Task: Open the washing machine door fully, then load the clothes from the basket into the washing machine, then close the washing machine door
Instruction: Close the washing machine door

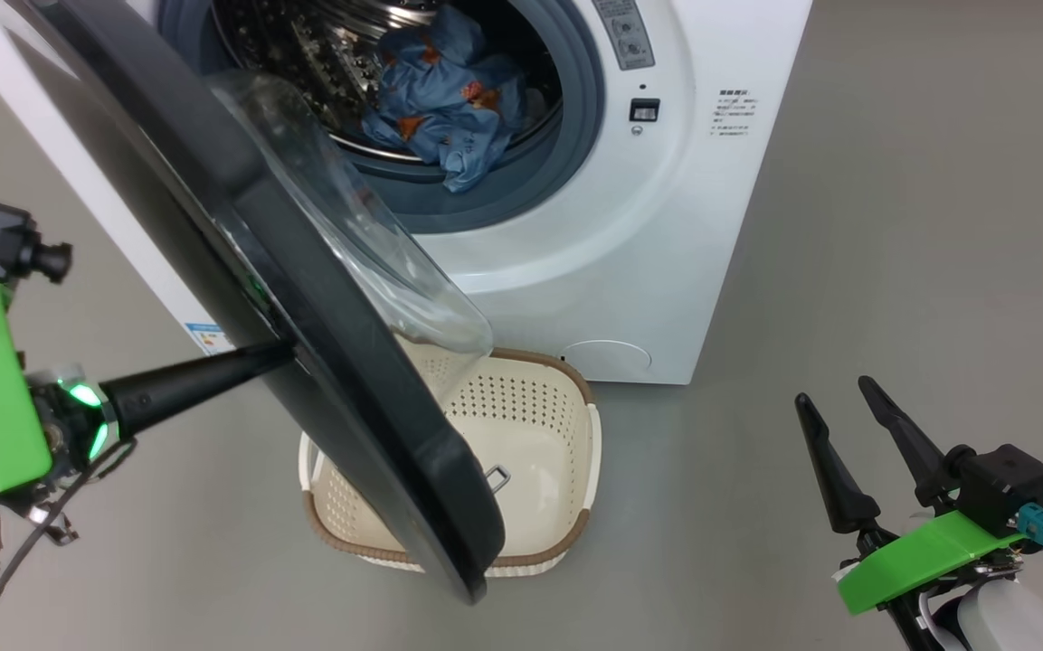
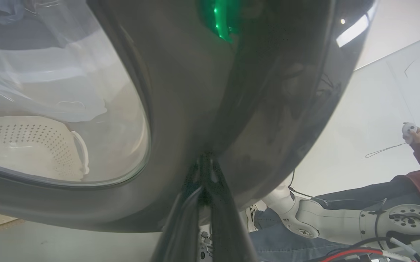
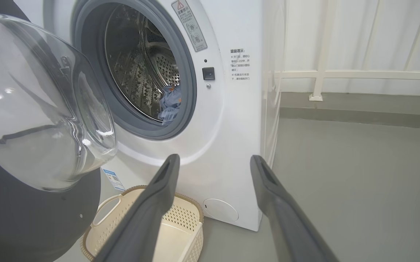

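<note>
the large round door with its glossy black rim and clear glass bowl (image 1: 340,380) stands half swung over the cream perforated plastic basket (image 1: 539,425), which looks empty. the light blue printed clothes (image 1: 444,104) lie in the drum of the white front-loading washing machine (image 1: 666,226), so i judge you're on the closing step. your left gripper (image 1: 281,351), fingers pinched together on nothing, touches the door's outer face. the right gripper (image 1: 833,391) hangs spread wide, well apart. next, push the door until it latches, minding the fabric at the grey-blue rubber gasket (image 1: 580,113).
</note>
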`<state>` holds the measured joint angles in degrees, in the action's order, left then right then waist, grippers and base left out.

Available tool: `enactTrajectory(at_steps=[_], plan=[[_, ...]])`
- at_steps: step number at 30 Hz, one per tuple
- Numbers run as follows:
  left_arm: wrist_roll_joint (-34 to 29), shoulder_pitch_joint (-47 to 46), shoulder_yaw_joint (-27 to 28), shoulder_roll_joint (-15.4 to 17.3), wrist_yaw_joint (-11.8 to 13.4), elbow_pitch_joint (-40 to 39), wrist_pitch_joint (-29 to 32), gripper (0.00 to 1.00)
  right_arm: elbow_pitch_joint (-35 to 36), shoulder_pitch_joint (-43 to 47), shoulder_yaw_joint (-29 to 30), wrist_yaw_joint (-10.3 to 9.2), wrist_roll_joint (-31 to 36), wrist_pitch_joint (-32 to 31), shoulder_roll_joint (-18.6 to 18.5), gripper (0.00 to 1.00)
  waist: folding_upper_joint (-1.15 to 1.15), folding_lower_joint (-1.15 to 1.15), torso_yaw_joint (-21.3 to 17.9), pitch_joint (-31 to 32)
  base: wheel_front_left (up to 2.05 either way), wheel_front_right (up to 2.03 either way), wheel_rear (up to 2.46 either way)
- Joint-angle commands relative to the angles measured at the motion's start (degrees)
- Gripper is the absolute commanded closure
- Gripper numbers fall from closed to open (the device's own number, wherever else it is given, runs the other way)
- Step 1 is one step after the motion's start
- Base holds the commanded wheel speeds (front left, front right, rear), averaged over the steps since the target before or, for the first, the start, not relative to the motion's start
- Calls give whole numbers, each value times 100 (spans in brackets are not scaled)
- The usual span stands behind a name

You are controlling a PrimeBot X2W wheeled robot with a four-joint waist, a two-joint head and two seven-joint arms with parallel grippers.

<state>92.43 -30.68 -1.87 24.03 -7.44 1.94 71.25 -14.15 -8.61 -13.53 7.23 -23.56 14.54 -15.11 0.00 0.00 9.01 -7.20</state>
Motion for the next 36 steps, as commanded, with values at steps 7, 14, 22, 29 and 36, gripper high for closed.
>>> enactTrajectory(at_steps=[7,14,22,29,36], plan=[[-435,104,486,292,-4,47,-500,34,117,26,-120,25,74,46,-13,0,0,0,178,102,0,0,0],[-915,549,701,334,-4,279,-1209,0,97,111,-143,25,51,46,-6,0,0,0,315,203,0,0,0],[-1343,955,896,327,-4,681,-2366,0,80,153,-174,25,23,46,-8,0,0,0,437,301,0,0,0],[-1859,1680,676,479,-4,1105,-5216,0,108,251,-138,25,23,46,0,0,0,0,533,334,0,0,0],[-2590,2074,-250,891,-4,1193,-7321,0,105,227,-123,25,18,46,-4,0,0,0,584,298,0,0,0]])
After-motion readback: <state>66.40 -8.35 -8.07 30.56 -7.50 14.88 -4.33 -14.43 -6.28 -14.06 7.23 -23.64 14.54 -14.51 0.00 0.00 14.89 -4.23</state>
